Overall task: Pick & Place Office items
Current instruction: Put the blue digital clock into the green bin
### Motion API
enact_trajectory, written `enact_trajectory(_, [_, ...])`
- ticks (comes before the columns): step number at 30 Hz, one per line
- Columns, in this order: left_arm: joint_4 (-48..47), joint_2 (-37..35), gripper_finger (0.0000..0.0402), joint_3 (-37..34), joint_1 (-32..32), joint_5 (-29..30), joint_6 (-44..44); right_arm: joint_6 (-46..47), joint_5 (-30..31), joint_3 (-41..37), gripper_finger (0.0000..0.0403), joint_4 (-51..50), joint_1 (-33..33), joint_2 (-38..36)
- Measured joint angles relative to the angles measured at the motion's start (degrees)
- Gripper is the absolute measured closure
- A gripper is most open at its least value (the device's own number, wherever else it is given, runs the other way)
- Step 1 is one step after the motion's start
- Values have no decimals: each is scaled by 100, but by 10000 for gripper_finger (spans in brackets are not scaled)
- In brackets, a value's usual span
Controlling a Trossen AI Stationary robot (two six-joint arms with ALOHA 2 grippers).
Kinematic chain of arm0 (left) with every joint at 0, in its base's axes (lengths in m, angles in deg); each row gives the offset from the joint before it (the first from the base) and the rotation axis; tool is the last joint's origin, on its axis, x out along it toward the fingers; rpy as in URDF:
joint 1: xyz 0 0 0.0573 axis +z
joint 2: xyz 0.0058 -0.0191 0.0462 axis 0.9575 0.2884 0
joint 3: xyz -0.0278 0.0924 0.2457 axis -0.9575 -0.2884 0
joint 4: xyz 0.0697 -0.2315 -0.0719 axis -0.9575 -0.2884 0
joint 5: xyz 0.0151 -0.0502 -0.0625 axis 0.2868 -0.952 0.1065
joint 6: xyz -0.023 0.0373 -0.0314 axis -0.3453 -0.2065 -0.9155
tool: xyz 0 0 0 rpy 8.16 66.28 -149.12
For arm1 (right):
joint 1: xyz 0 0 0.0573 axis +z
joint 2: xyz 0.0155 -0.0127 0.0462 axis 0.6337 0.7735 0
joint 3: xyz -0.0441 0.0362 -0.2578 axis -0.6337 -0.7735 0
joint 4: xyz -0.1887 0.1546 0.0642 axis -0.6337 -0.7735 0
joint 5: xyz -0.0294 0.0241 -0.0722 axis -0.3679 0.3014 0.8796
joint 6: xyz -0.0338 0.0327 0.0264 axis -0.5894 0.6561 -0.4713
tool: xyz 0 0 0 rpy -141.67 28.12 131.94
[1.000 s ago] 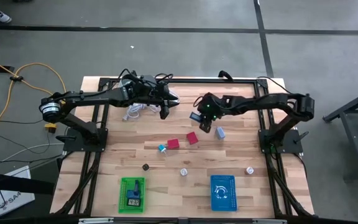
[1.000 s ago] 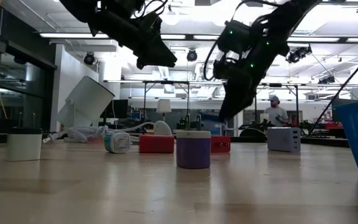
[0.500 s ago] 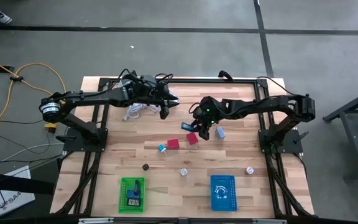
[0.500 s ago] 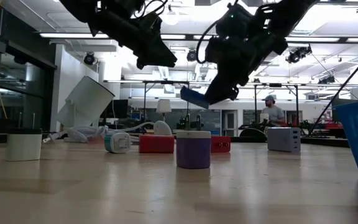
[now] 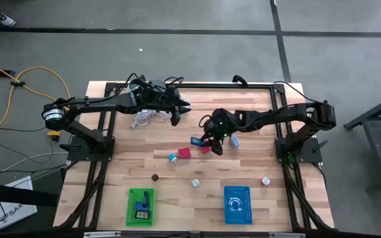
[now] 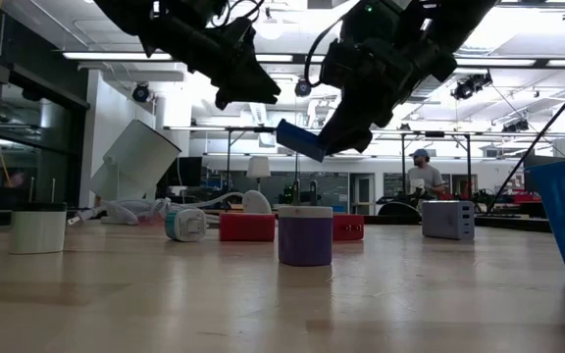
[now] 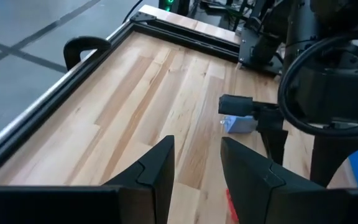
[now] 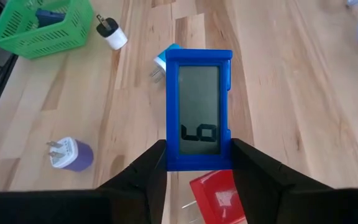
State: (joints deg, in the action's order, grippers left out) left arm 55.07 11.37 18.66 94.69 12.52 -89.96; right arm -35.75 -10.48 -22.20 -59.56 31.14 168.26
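1. Near edge of table (image 5: 124,165): green basket (image 5: 141,206) and blue basket (image 5: 237,204); a few small plugs scattered just beyond them.
2. Mid-table: right pincer (image 8: 196,163) clamped on blue timer (image 8: 198,110), grey screen facing its wrist camera, held in the air above red block (image 5: 184,153) and blue-white plug (image 5: 172,157).
3. Low view: timer tilted, clear of the table.
4. Grey adapter (image 5: 234,141) lies just beside the right arm.
5. Far side: left pincer (image 7: 194,163) hovers by the coiled white cable (image 5: 142,117), fingers narrow, nothing between them.
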Motion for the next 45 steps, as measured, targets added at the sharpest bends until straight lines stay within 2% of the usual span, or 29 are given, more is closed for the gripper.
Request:
enact_trajectory(4, [17,0,275,0,0,-15,-324,84,0,0,256,-2,-7,0])
enact_trajectory(17, [6,0,275,1,0,-60,-325,80,-4,0,256,-2,-4,0])
enact_trajectory(19, [14,0,275,1,2,-236,-331,80,-9,0,256,-3,-4,0])
enact_trajectory(25, [34,0,275,7,-62,-1386,-29,80,-31,0,256,49,-4,0])
enact_trajectory(29, [30,0,275,7,-198,-1497,-57,82,-55,0,256,92,-1,0])
enact_trajectory(36, [28,0,275,7,-513,-1501,8,104,-345,0,256,262,0,0])
enact_trajectory(45, [23,0,275,7,-881,-1503,720,440,-1040,0,256,424,55,0])
